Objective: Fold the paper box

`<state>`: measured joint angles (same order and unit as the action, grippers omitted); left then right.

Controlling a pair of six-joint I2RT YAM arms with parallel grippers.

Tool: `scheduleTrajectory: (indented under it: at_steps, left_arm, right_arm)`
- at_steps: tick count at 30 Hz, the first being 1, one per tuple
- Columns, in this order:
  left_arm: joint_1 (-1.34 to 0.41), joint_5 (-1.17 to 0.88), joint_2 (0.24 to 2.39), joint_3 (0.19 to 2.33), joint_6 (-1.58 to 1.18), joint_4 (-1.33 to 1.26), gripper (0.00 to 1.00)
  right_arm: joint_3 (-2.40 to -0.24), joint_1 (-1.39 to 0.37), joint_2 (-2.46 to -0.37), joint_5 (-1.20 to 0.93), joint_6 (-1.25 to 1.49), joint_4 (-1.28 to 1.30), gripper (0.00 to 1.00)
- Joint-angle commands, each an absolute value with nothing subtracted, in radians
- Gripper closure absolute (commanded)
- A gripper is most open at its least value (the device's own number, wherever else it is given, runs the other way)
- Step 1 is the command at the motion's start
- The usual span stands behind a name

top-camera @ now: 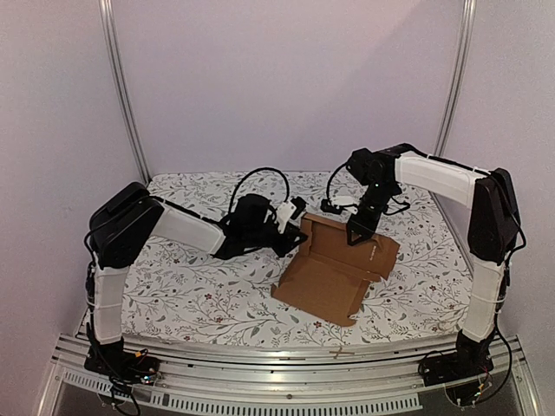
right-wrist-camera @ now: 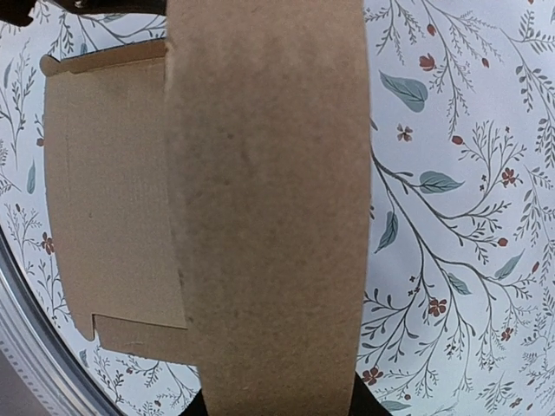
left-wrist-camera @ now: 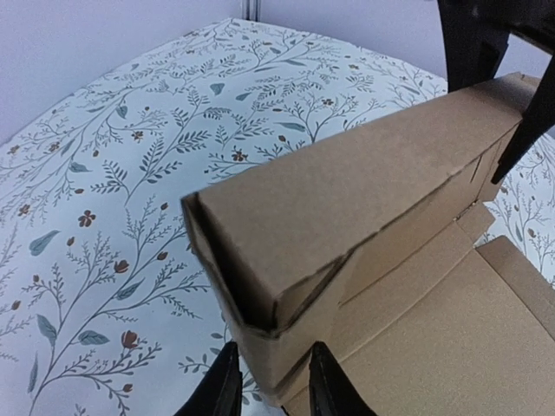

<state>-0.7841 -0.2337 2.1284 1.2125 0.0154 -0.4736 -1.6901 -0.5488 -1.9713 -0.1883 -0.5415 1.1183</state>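
The paper box [top-camera: 334, 273] is brown cardboard, half folded, lying on the floral cloth with its flat panel toward the front and a doubled back wall standing up. My left gripper [top-camera: 295, 227] is at the wall's left corner. In the left wrist view its fingers [left-wrist-camera: 224, 390] sit on either side of that corner of the box [left-wrist-camera: 364, 199], not yet pressed against the cardboard. My right gripper [top-camera: 355, 238] comes down from above onto the wall's right part. In the right wrist view the wall band [right-wrist-camera: 260, 199] fills the gap, and only the fingertips [right-wrist-camera: 366, 407] show.
The floral cloth [top-camera: 199, 286] covers the whole table. An aluminium rail [top-camera: 286, 364] runs along the near edge between the arm bases. Pale walls and two upright metal posts [top-camera: 121, 87] close off the back and sides. Black cables loop above the left wrist [top-camera: 260, 178].
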Motion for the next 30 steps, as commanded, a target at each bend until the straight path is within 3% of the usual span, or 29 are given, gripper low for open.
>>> scheduleTrajectory:
  at_steps: [1, 15, 22, 27, 30]
  left_arm:
    - [-0.779, -0.252, 2.161, 1.266, 0.035, -0.403, 0.75]
    - [-0.837, 0.012, 2.181, 1.293, -0.020, -0.406, 0.91]
    - [-0.930, 0.345, 2.188, 1.267, -0.003, -0.467, 0.91]
    - [-0.942, 0.377, 2.169, 1.226, -0.036, -0.520, 0.92]
    - [-0.941, 0.304, 2.168, 1.216, -0.025, -0.534, 0.85]
  right_arm:
    - [-1.699, -0.552, -1.950, -0.207, -0.551, 1.134, 0.70]
    - [-1.729, -0.552, -1.970, -0.312, -0.494, 1.176, 0.69]
    - [-1.732, -0.552, -1.974, -0.384, -0.427, 1.200, 0.69]
    - [-1.737, -0.550, -1.985, -0.407, -0.380, 1.202, 0.69]
    - [-1.746, -0.551, -1.996, -0.422, -0.368, 1.202, 0.69]
